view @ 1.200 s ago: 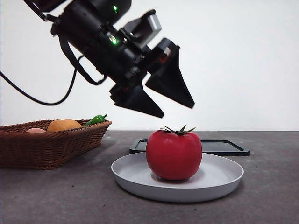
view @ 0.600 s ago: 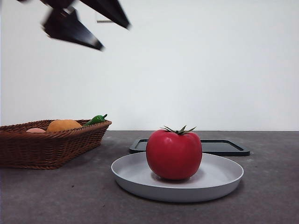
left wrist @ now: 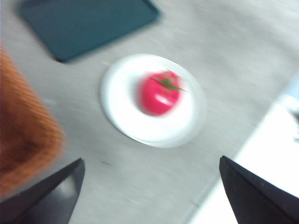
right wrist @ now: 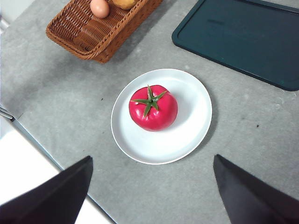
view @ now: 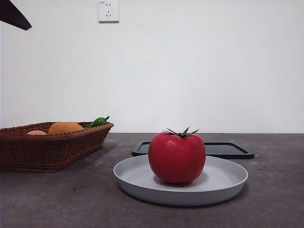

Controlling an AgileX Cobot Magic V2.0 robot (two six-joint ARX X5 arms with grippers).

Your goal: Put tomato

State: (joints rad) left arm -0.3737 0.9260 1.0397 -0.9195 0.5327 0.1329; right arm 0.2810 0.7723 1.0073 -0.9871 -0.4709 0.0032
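While both grippers [left wrist: 149,196] [right wrist: 152,196] hang open, tomato [view: 176,157] sits on plate [view: 228,183] beside basket [view: 47,149].

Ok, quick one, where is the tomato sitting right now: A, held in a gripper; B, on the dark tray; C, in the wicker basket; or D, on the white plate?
D: the tomato rests on the white plate, clear of the wicker basket and the dark tray, with both grippers open and well away from it.
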